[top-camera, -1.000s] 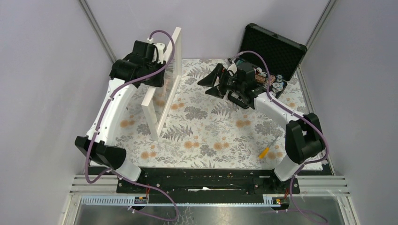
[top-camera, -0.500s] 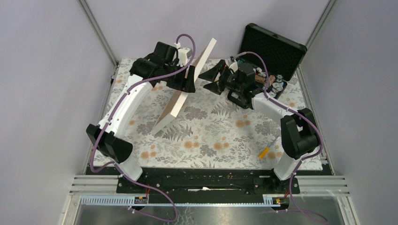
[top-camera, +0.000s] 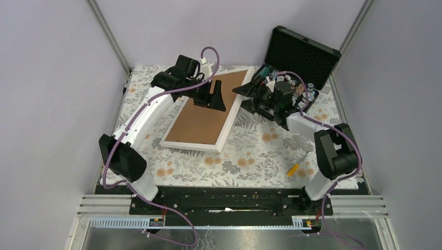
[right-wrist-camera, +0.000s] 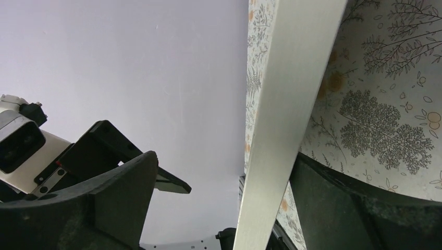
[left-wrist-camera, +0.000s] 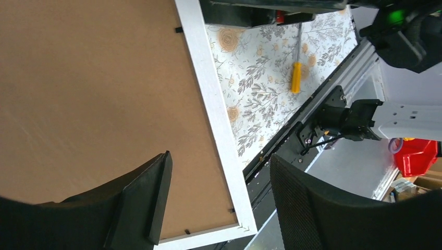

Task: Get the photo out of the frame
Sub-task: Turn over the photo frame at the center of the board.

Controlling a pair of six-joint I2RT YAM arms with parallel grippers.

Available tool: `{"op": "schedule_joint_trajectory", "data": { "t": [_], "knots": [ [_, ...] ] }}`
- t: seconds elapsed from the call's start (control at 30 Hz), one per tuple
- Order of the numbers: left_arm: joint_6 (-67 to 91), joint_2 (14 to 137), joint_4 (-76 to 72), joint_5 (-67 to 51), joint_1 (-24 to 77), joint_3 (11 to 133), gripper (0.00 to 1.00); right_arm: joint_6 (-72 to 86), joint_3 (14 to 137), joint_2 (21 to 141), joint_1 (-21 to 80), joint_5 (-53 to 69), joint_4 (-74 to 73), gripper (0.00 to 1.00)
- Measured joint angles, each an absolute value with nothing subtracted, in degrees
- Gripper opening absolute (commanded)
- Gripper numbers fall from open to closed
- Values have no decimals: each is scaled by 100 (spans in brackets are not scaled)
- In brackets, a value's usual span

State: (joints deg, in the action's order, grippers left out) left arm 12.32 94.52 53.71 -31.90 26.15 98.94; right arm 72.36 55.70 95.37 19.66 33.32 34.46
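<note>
The frame (top-camera: 200, 117) is tilted over the floral cloth with its brown fibreboard back up and a narrow white border around it. The photo is hidden under it. My left gripper (top-camera: 211, 97) is open and empty just above the brown back. In the left wrist view the back (left-wrist-camera: 94, 94) and the white border (left-wrist-camera: 216, 114) show between the open fingers of that gripper (left-wrist-camera: 219, 172). My right gripper (top-camera: 249, 94) is open at the frame's far right edge. In the right wrist view the white edge (right-wrist-camera: 284, 104) runs between that gripper's (right-wrist-camera: 224, 177) fingers, close to the right finger (right-wrist-camera: 333, 208).
An open black foam-lined case (top-camera: 301, 54) with poker chips stands at the back right, just behind the right gripper. A yellow-handled screwdriver (top-camera: 294, 169) lies near the front right and also shows in the left wrist view (left-wrist-camera: 296, 77). Grey walls close in on both sides.
The frame stood on edge in the left gripper, then tipped over to the right and is now tilted with its back up. The left gripper has let go of it. The right gripper now straddles its edge.
</note>
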Motion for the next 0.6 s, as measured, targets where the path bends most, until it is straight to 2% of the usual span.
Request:
{"op": "schedule_joint_trajectory", "data": {
  "t": [0.07, 0.13, 0.23, 0.37, 0.5, 0.6],
  "knots": [
    [1256, 9443, 5280, -3310, 2565, 9839, 80, 7301, 5544, 9636, 1957, 3336, 3627, 91],
    [1256, 9380, 5186, -3376, 2408, 9751, 84, 7360, 5542, 9741, 1916, 3356, 3767, 78],
    [1166, 9190, 5109, -3529, 1876, 9577, 83, 7317, 5540, 9810, 1861, 3341, 3730, 66],
    [683, 9043, 5035, -3693, 604, 9343, 84, 6805, 5516, 9810, 1828, 3201, 3271, 48],
    [82, 9100, 4991, -3638, -325, 8936, 85, 6158, 5437, 9810, 1815, 3011, 2609, 38],
    [-353, 9417, 5019, -3603, -615, 8847, 84, 5730, 5430, 9813, 1806, 2939, 2130, 35]
  ]
}}
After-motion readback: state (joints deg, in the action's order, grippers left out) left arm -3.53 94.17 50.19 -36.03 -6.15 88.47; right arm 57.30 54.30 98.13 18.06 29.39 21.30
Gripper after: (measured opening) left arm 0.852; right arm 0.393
